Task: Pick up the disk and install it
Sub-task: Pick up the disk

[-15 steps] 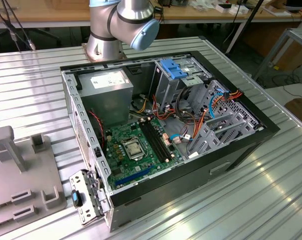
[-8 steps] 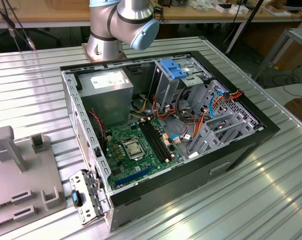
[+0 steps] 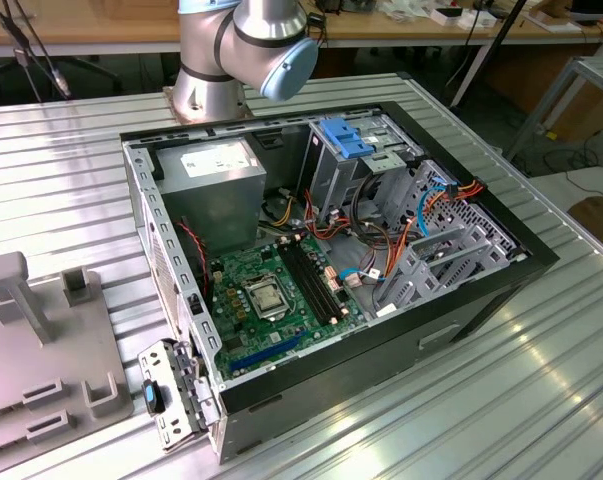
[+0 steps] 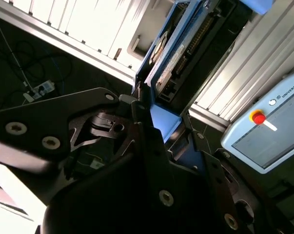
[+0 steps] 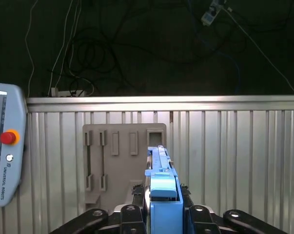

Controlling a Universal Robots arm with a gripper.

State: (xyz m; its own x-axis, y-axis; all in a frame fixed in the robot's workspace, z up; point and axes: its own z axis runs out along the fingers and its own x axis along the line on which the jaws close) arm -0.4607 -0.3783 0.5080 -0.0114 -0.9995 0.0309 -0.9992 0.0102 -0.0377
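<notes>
The gripper [image 5: 165,213] is clamped on the disk [image 5: 159,168] — a flat dark slab edged with glossy blue plastic rails — held edge-on between matte black bolted fingers [image 5: 194,217]. Beyond it lie the ribbed aluminium table [image 5: 244,156] and a grey slotted fixture plate [image 5: 120,165].

disk [image 5: 161,187], blue-railed, dark-bodied, edge-up, gripped in end effector [image 5: 162,212]

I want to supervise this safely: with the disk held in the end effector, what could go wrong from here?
1. The end effector grips the disk at one end only; it might tilt or slip.
2. Loose orange and blue cables lie beside the drive cage and might snag the disk.
</notes>
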